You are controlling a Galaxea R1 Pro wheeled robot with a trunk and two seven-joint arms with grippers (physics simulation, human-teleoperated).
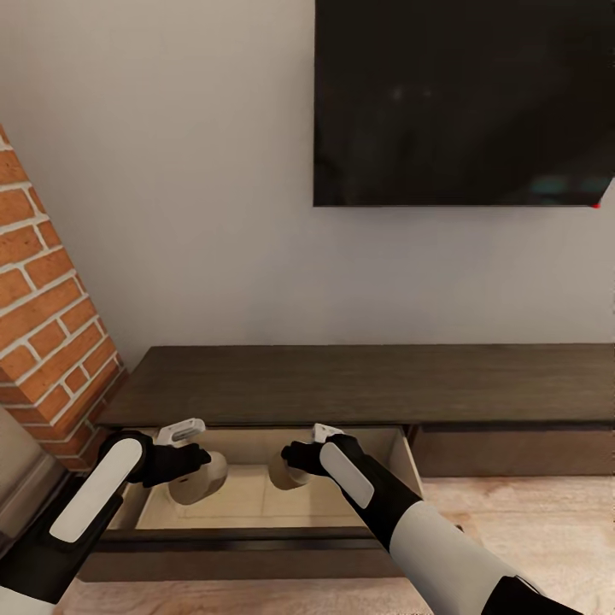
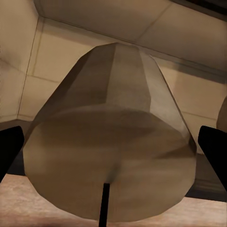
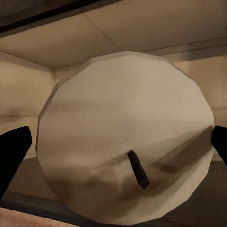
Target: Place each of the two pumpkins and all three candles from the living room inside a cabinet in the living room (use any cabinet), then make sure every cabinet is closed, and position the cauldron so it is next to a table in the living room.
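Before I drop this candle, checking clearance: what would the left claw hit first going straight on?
Probably the open drawer's pale floor; the left claw holds a candle over it, though depth is unclear.

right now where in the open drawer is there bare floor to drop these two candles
Bare beige floor lies between the left candle and right candle, and along the open drawer's front edge. The candles are held by the left gripper and right gripper. The cabinet top is bare.

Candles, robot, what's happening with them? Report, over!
Left gripper shut on left candle, right gripper shut on right candle. Both above the open drawer of the cabinet. Nothing in the way.
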